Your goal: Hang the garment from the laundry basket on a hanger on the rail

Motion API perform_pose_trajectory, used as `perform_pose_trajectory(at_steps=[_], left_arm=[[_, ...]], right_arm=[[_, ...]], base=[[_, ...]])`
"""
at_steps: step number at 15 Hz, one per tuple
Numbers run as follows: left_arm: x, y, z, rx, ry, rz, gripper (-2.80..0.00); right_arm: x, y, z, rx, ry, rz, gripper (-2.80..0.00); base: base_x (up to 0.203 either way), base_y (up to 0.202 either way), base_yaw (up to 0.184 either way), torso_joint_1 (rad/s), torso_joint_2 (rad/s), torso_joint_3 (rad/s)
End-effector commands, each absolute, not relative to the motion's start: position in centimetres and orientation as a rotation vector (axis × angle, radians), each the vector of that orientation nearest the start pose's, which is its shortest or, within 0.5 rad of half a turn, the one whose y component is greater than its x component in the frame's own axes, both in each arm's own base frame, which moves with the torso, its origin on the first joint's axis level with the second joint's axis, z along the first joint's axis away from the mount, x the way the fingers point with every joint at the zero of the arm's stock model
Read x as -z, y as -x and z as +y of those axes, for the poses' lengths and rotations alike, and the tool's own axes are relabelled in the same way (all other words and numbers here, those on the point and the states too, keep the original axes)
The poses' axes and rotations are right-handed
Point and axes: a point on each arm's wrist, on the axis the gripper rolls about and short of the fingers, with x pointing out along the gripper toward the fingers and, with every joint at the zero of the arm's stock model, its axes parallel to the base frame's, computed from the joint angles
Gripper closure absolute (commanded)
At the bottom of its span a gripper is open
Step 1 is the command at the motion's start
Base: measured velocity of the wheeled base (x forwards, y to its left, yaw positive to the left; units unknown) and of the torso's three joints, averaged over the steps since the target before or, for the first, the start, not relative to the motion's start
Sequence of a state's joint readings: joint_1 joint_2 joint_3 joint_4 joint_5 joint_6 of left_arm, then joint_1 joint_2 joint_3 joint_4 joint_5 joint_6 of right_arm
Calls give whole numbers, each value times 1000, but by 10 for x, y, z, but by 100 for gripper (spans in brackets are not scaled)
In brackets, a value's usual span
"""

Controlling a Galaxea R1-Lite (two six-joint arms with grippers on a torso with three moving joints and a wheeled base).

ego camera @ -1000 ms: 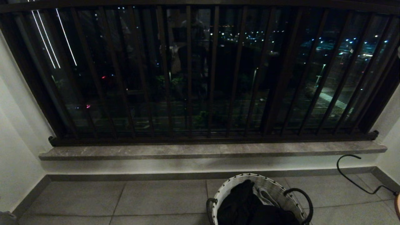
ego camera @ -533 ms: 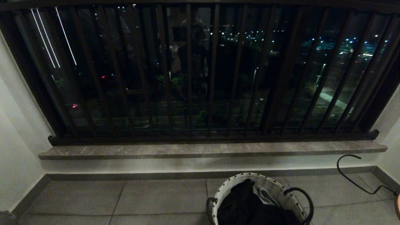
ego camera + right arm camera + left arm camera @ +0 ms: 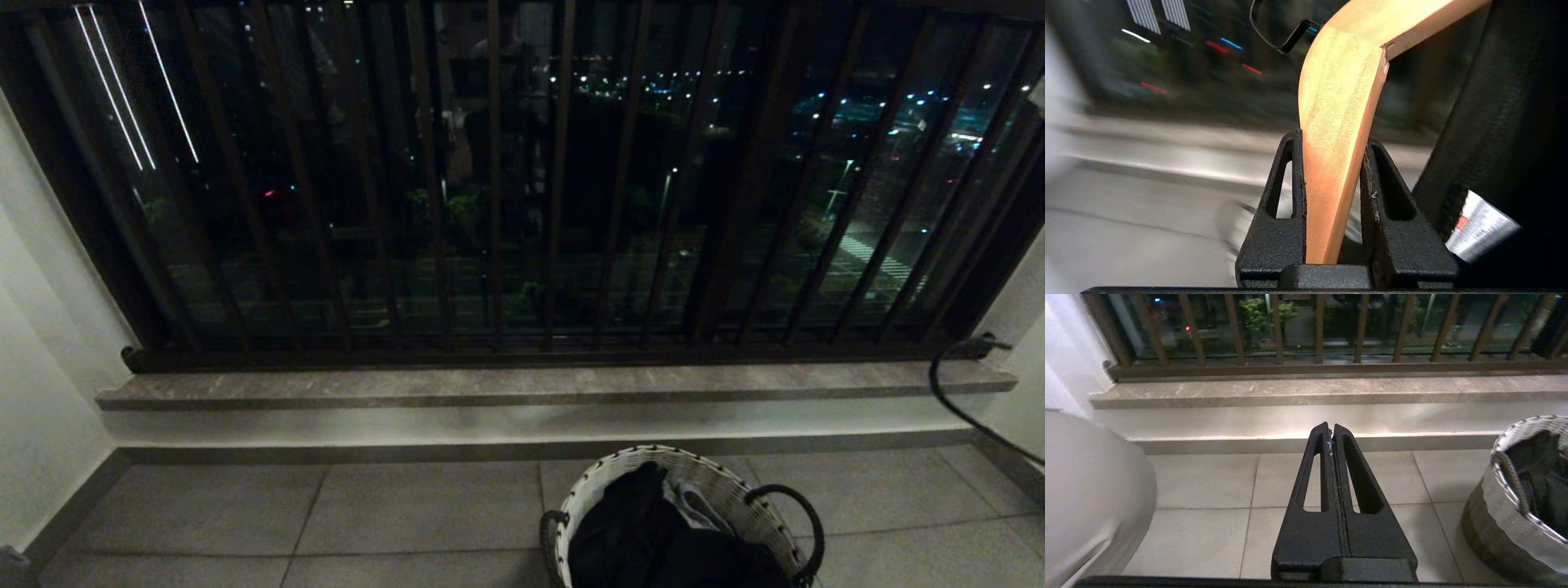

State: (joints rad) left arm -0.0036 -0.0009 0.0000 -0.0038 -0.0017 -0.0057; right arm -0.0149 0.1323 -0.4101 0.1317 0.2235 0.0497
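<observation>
- Rising at the floor's right edge, the hanger (image 3: 1339, 134) is lifting, hook climbing.
- Right gripper (image 3: 1333, 171) is clamping its stiff wooden arm; a dark garment (image 3: 1506, 122) is draping limply beside it.
- Left gripper (image 3: 1331, 435) is idling, closed, empty.

The laundry basket (image 3: 686, 523) sits on the tiled floor (image 3: 326, 514) — dark garment (image 3: 645, 539) inside — below the dark balustrade (image 3: 522, 180); a hanger's black hook (image 3: 947, 392) shows at right.

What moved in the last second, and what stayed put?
The thin black hanger hook at the right edge rose, up to the stone ledge. The right pincer keeps gripping the wooden hanger. The view tipped slightly. The round white woven laundry basket and its dark clothes stayed put.
</observation>
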Motion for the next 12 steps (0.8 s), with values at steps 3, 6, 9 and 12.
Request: perform_pose_trajectory(at_steps=[3, 6, 9, 12], left_arm=[[-76, 23, 0, 5, 8, -3, 0], [-76, 23, 0, 5, 6, -3, 0], [-76, 23, 0, 5, 6, -3, 0], [-76, 23, 0, 5, 6, -3, 0]], right_arm=[[-224, 50, 12, -504, -142, -143, 0], [-232, 49, 15, -707, -226, -75, 0], [-231, 46, 18, -867, -332, 33, 0], [-224, 26, 19, -914, -423, 169, 0]], base=[[0, 0, 0, 0, 0, 0], [0, 0, 0, 0, 0, 0], [0, 0, 0, 0, 0, 0], [0, 0, 0, 0, 0, 0]])
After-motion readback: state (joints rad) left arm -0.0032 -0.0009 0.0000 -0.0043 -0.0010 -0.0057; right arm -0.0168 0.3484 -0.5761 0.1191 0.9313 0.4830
